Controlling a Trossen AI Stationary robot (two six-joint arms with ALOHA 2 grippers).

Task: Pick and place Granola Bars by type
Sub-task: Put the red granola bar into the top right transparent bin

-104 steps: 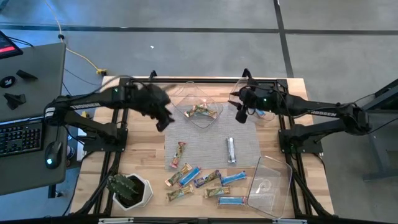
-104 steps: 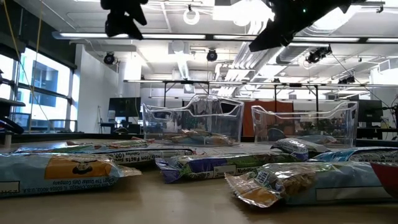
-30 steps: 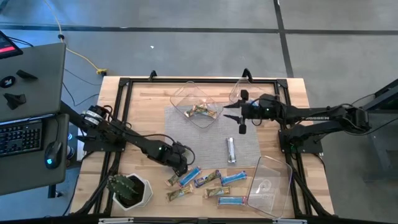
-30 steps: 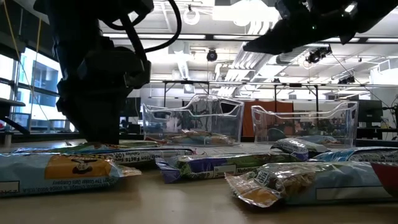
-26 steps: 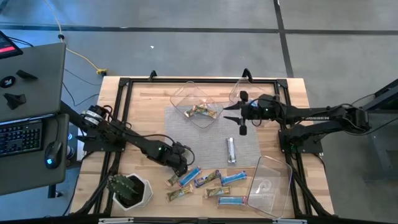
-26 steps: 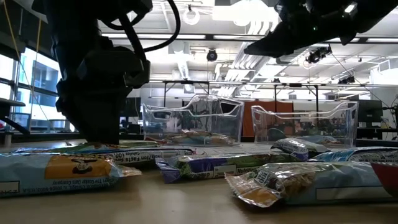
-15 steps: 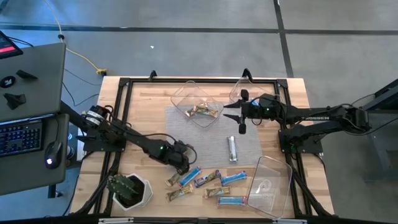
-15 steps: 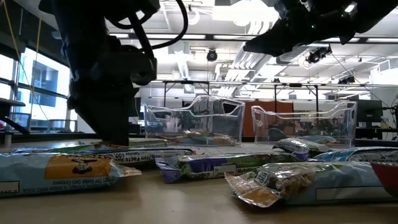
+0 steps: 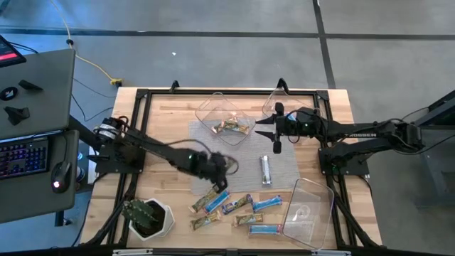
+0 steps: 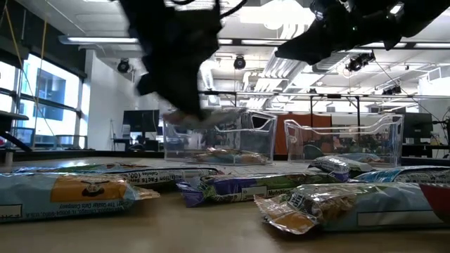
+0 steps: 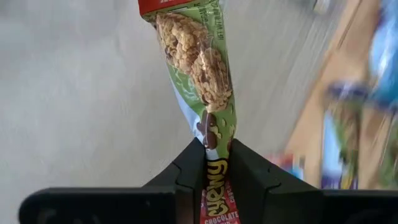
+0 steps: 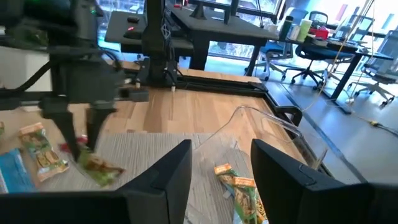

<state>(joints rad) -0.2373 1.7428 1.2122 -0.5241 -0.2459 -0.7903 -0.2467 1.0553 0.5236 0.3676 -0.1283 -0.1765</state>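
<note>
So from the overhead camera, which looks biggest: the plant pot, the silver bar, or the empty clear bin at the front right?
1. The empty clear bin, clearly largest.
2. The plant pot, middling.
3. The silver bar, smallest, a thin sliver on the grey mat.

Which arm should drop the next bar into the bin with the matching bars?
Left. Its hand is shut on a green-and-red granola bar, lifted over the grey mat. The right hand is open and empty beside the bin.

Overhead, table-level, seemingly close wrist cameras share table [image 9: 167, 121].
</note>
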